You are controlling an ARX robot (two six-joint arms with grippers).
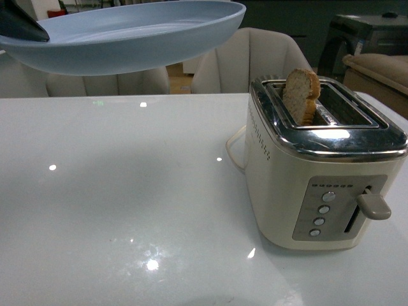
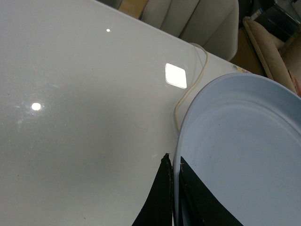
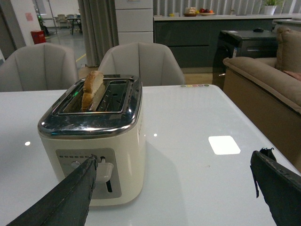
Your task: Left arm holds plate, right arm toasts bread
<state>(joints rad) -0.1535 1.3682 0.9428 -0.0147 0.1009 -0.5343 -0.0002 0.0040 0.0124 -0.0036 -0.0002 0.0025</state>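
Observation:
The pale blue plate (image 1: 127, 35) hangs in the air at the upper left of the front view, above the white table. My left gripper (image 2: 174, 165) is shut on its rim; the plate (image 2: 244, 141) fills the wrist view's lower right, and a dark finger (image 1: 19, 25) shows on the rim. The bread (image 1: 301, 95) stands upright in a slot of the cream and chrome toaster (image 1: 319, 172), its rounded top sticking out; it also shows in the right wrist view (image 3: 92, 89). My right gripper (image 3: 174, 162) is open and empty, level with the toaster's (image 3: 94, 141) lever side.
The toaster's lever (image 1: 375, 205) is up. Its cord (image 1: 233, 150) loops on the table (image 1: 115, 191) beside it. Pale chairs (image 1: 248, 60) stand behind the table; a sofa (image 3: 263, 80) stands off to the right.

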